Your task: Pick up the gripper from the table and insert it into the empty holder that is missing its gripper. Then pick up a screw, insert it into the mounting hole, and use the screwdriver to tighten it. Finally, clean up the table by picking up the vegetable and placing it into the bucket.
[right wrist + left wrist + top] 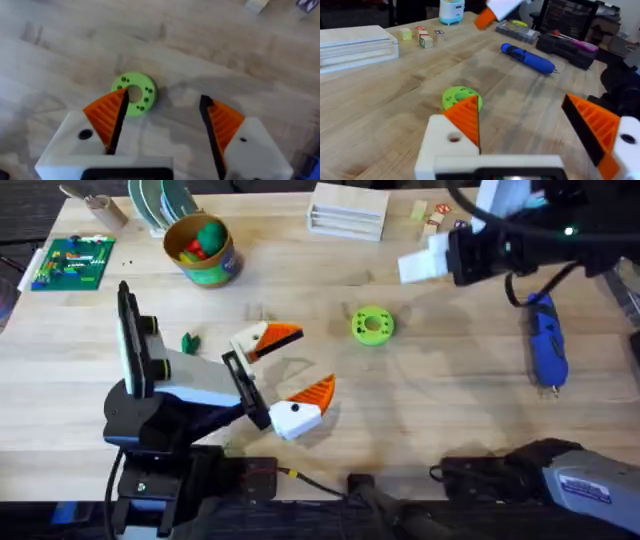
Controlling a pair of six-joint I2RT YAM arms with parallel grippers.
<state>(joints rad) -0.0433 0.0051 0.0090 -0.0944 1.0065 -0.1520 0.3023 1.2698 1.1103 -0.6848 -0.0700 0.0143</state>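
My left gripper (300, 365) and right gripper (164, 107) both gape wide, empty. The bucket (215, 270) sits far left. The screwdriver (546, 345) lies far right and may roll if nudged. My right fingers hang over the lime disc (147, 100), which I might grab instead of the tiny vegetable (188, 341) beside my left arm.

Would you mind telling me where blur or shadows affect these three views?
Overhead: the right arm's white-and-orange gripper is smeared; soft shadows fall beside the lime-green round disc. Left wrist: the bright-blue cylindrical screwdriver and clutter behind look soft. Right wrist: its own fingers blur.
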